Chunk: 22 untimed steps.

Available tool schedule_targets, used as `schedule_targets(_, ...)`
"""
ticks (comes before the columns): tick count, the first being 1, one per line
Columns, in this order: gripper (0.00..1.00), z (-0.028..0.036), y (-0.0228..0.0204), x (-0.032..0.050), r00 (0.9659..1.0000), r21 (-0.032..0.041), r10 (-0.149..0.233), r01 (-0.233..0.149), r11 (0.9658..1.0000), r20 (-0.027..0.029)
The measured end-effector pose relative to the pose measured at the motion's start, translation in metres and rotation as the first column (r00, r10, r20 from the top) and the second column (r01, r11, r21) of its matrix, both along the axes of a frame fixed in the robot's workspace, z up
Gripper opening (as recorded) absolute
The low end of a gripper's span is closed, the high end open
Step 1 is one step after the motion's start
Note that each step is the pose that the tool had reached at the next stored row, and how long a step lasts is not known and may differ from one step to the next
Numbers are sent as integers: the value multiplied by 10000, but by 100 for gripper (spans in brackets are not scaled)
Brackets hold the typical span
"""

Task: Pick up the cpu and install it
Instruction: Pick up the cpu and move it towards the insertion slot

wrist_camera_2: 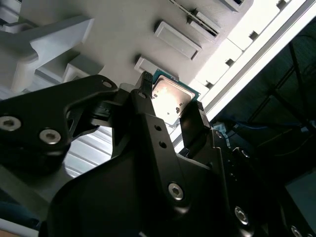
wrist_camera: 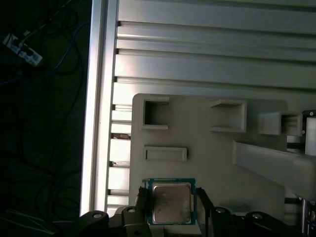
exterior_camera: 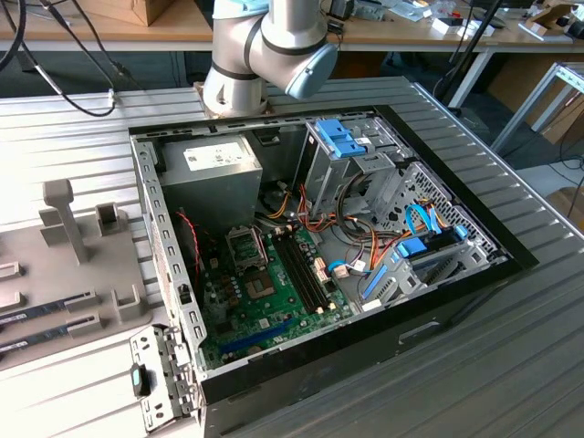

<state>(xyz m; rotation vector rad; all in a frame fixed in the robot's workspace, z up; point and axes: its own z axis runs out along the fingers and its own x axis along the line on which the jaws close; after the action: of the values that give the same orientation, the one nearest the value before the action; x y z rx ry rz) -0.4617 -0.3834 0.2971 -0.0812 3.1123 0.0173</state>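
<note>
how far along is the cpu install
Nothing is installed yet. In hand: the gripper appears closed on the cpu, its fingers against two opposite edges, over the grey tray; whether the cpu is off the tray is unclear. Left: it has not yet reached the motherboard in the open computer case.

In the exterior view the arm point(exterior_camera: 260, 41) shows 2 thick silver-grey joints, one above the other, and the upper one carries a light blue cap point(exterior_camera: 308, 68) that is turned to the exterior view's right. In both wrist views the black gripper point(wrist_camera_2: 170, 101) point(wrist_camera: 172, 207) has 2 fingers, 1 on each side of the cpu point(wrist_camera_2: 170, 98). In the second wrist view the fingers point(wrist_camera_2: 191, 123) press against 2 opposite edges of the chip, so the jaws are closed on it. The first wrist view shows the fingertips point(wrist_camera: 140, 207) at the same 2 edges, with the flat metal top facing this camera.
</note>
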Motion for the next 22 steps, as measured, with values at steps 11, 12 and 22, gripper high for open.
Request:
schedule_targets(11, 47, 133, 0, 1, 10000, 2, 0, 0, 10000, 1)
schedule_targets(12, 47, 142, 0, 2, 10000, 1, 0, 0, 10000, 1)
schedule_targets(22, 47, 237, 0, 6, 10000, 7, 0, 0, 10000, 0)
